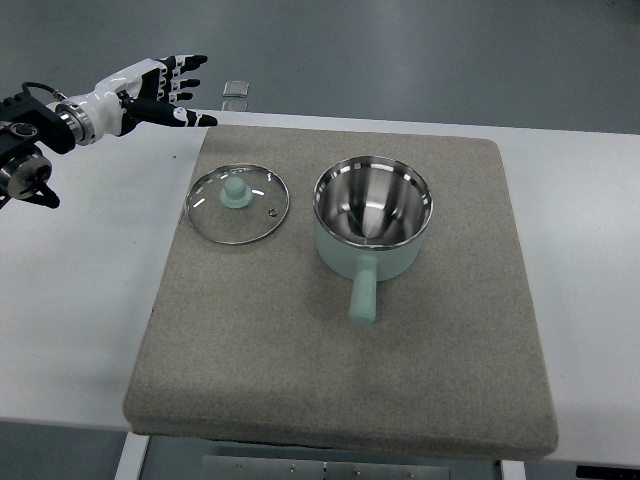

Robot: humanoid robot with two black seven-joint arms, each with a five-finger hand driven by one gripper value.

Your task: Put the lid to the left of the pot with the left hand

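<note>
Your left hand (165, 88) hangs at the far left with its fingers spread wide, gripping nothing and touching nothing, well apart from the lid. You'll find the glass lid (237, 203) lying flat on the grey mat (340, 380), knob up, just left of the mint-green pot (372, 215), whose handle points toward the near edge. The mat covers a white table (70, 330), with grey floor beyond.

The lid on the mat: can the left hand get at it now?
Probably yes. The lid lies flat on the mat, apart from the pot, knob up. The left hand, fingers spread and empty, hovers up-left of it, with nothing between them.
</note>
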